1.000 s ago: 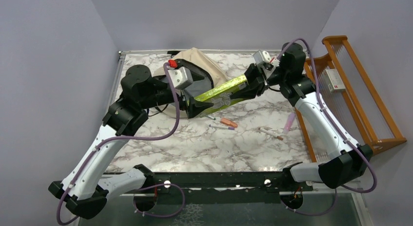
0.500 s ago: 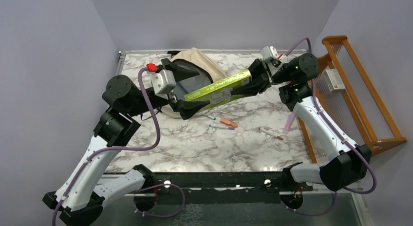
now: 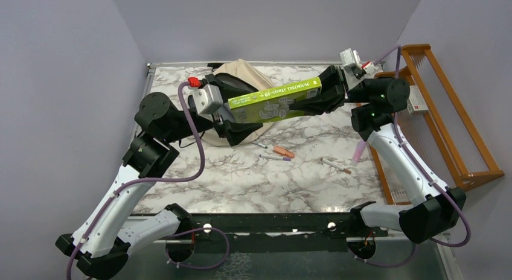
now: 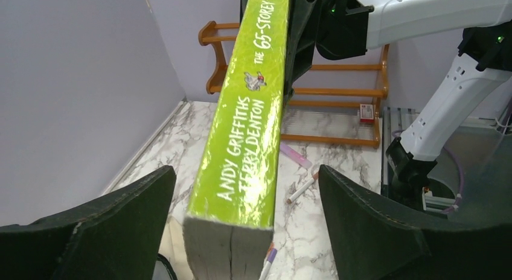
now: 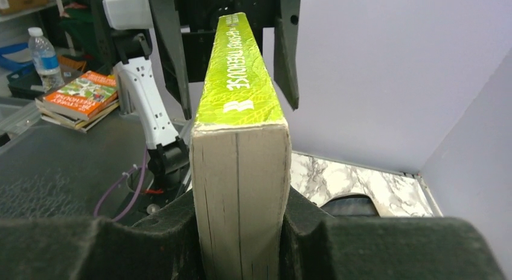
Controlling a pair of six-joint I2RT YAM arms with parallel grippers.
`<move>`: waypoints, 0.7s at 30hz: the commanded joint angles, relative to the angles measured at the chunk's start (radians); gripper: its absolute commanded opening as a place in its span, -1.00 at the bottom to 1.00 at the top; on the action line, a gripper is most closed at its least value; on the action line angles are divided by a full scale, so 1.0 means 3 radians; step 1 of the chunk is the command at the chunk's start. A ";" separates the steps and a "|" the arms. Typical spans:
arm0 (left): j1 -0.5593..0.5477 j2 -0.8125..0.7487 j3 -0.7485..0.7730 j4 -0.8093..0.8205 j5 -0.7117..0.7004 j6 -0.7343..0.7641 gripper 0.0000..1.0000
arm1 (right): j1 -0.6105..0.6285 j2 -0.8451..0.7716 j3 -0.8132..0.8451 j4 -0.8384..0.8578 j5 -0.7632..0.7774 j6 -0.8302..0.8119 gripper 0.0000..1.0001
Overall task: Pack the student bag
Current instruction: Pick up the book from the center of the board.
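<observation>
Two black fingers (image 4: 121,213) of the left gripper (image 3: 236,118) stand wide on either side of the near end of a lime-green paperback (image 3: 275,99), "The 65-Storey Treehouse". There is clear air between each pad and the cover, so this gripper is released and grasps nothing. That stance reads as waiting to take over the paperback, or to steady its free end. Further along the spine, the right gripper (image 3: 319,94) is clenched on the other end, with its pads pressed against both covers across the page block. It alone carries the paperback, which hangs spine up and roughly level above the marble table (image 3: 241,183), probably so that it can go into the bag edge-first.

Below it lie loose things not yet packed: a purple pen (image 3: 275,157), an orange marker (image 3: 283,151) just beyond it, a white marker (image 3: 335,166) and a pink marker (image 3: 359,152) off to the right. Farther back, the student bag (image 3: 247,72) lies at the far side of the table, left of centre and directly behind the left gripper. Its beige fabric and dark trim show, but the left wrist covers the mouth, so whether it gapes wide enough is hard to tell. That wrist sits between paperback and bag, and in my judgement it must move aside first. A wooden rack (image 3: 447,111) stands at the right edge, close beside the right arm.
</observation>
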 commanded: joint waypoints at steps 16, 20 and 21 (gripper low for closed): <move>-0.0018 0.0039 -0.0238 0.0765 0.0386 -0.0465 0.07 | 0.0010 -0.0017 0.0061 0.0902 0.0428 0.0741 -0.99; -0.0018 0.0062 -0.0229 0.0779 0.0438 -0.0462 -0.11 | 0.0010 -0.0012 0.0054 0.0903 0.0382 0.0743 -0.99; -0.0018 0.0066 -0.0225 0.0788 0.0445 -0.0463 -0.15 | 0.0011 -0.0007 0.0057 0.0881 0.0370 0.0733 -0.99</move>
